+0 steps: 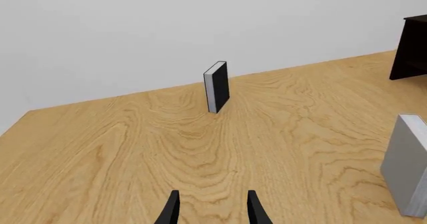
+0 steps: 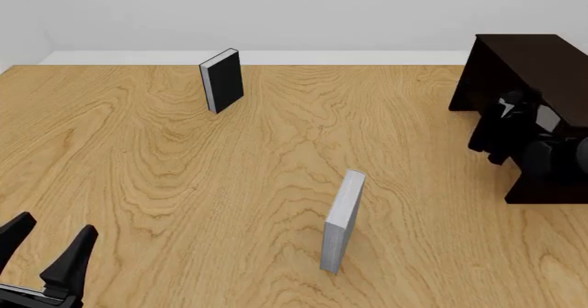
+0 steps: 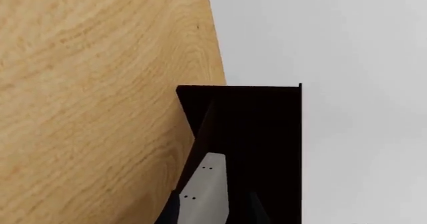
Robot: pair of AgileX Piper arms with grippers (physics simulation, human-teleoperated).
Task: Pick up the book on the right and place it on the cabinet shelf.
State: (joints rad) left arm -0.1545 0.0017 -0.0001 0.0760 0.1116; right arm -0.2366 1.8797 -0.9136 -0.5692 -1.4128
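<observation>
The plain light-grey hardcover book (image 3: 205, 186) sits between the fingers of my right end effector (image 3: 213, 200) at the dark brown cabinet shelf (image 3: 267, 134); whether it is clamped or loose, I cannot tell. I judge it stiff, smooth and slippery, best pinched flat across both covers.

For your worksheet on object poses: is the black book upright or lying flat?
Upright. The black book stands on its bottom edge on the table.

1. A pale wood-grain table (image 2: 184, 184) filled the foreground under even, soft light.
2. A plain white wall (image 2: 275, 12) rose directly behind the table's far edge.
3. No shadows fell hard across the table.
</observation>
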